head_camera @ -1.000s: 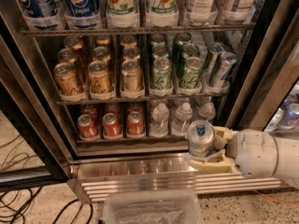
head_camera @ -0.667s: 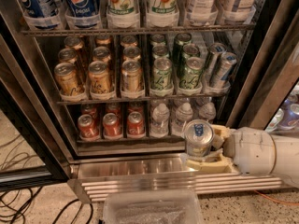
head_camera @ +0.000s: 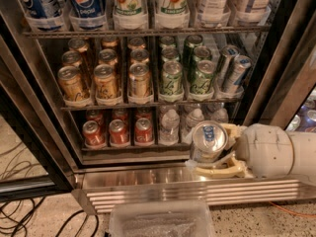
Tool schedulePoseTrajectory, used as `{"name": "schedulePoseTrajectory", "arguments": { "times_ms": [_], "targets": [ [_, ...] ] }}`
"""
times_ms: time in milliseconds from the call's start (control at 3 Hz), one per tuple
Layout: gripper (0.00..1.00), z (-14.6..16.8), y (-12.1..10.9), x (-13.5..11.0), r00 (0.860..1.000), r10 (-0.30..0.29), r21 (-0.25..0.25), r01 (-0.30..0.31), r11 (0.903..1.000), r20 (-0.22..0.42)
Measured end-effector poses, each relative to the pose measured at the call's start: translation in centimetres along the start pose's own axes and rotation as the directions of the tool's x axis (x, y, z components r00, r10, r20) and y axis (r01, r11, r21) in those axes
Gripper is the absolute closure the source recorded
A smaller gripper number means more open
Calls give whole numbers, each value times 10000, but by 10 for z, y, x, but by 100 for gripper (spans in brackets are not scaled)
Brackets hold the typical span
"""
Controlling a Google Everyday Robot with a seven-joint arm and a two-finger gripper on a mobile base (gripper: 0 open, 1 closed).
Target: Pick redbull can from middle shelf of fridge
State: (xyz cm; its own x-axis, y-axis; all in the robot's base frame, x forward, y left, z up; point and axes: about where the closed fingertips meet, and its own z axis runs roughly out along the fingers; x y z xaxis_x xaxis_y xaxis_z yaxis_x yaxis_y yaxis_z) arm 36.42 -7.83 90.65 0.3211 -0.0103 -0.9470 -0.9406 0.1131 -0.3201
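Observation:
My gripper (head_camera: 211, 152) is low at the right, in front of the fridge's (head_camera: 44, 132) bottom rack and above its steel louvred base panel (head_camera: 197, 191). Its cream fingers (head_camera: 219, 171) are shut on a redbull can (head_camera: 208, 136), a slim can with a silver top and a blue tab, held outside the racks. Two more slim blue-and-silver cans (head_camera: 232, 69) lean at the right end of the middle shelf (head_camera: 148, 104). My white arm (head_camera: 276, 149) comes in from the right.
Gold cans (head_camera: 104, 80) and green cans (head_camera: 185, 75) fill the middle shelf. Red cans (head_camera: 118, 131) and water bottles (head_camera: 170, 125) stand below, large-looking cans (head_camera: 128, 4) above. A clear plastic bin (head_camera: 160, 221) sits at the bottom edge. Cables (head_camera: 19, 216) lie on the floor at left.
The gripper with the redbull can has edged slightly up and to the left. Nothing on the shelves has moved.

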Motion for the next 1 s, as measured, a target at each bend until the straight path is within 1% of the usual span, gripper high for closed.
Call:
{"name": "schedulePoseTrajectory", "arguments": {
  "times_ms": [333,667,1000],
  "targets": [
    [100,6,5,-22,9992,-327,-643,340,9974,210],
    [100,9,15,-61,9981,-440,-1311,494,9901,435],
    [100,9,15,-61,9981,-440,-1311,494,9901,435]
  ]
}}
